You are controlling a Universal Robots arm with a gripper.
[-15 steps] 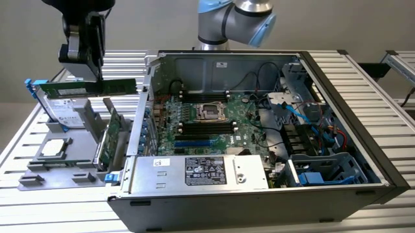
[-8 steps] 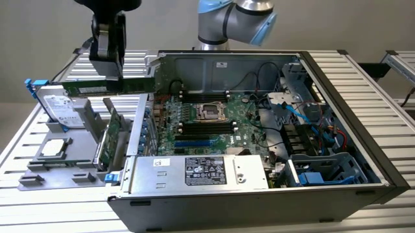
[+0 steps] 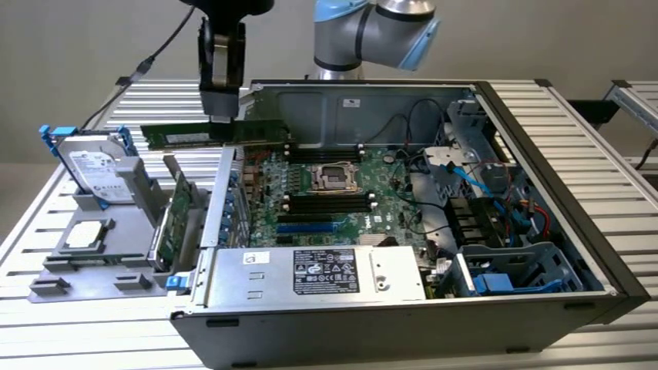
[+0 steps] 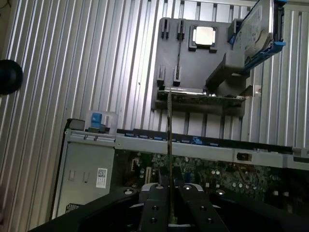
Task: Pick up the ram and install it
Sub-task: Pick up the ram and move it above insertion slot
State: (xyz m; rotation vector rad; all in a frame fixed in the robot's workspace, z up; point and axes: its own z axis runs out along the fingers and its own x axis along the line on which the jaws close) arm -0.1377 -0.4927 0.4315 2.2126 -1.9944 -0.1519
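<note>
- Exterior view's left: grey tray [image 3: 103, 266] on the slatted worktop [image 3: 62, 339]. It carries a hard drive [image 3: 92, 166] standing upright, a CPU [image 3: 88, 235] lying flat, and a green card [image 3: 177, 220] on edge just beside the case [image 3: 350, 116].
- Ram [image 3: 206, 136]: long, narrow, thin green stick with a pale label on one half and darker chips along the other. It is held level in the air over the case's left wall, one end over the tray side and the other over the case interior.
- Pincer [image 3: 221, 117]: closed narrow on the ram's top edge, near mid-length. In the wrist view the ram [image 4: 169, 145] is edge-on, a thin line clamped between the two fingers [image 4: 154, 208].
- Further right: motherboard [image 3: 319, 193] with black slots [image 3: 329, 202]. The ram hangs well above them, not touching.
- PSU [image 3: 319, 274] sits along the case's near side.
</note>
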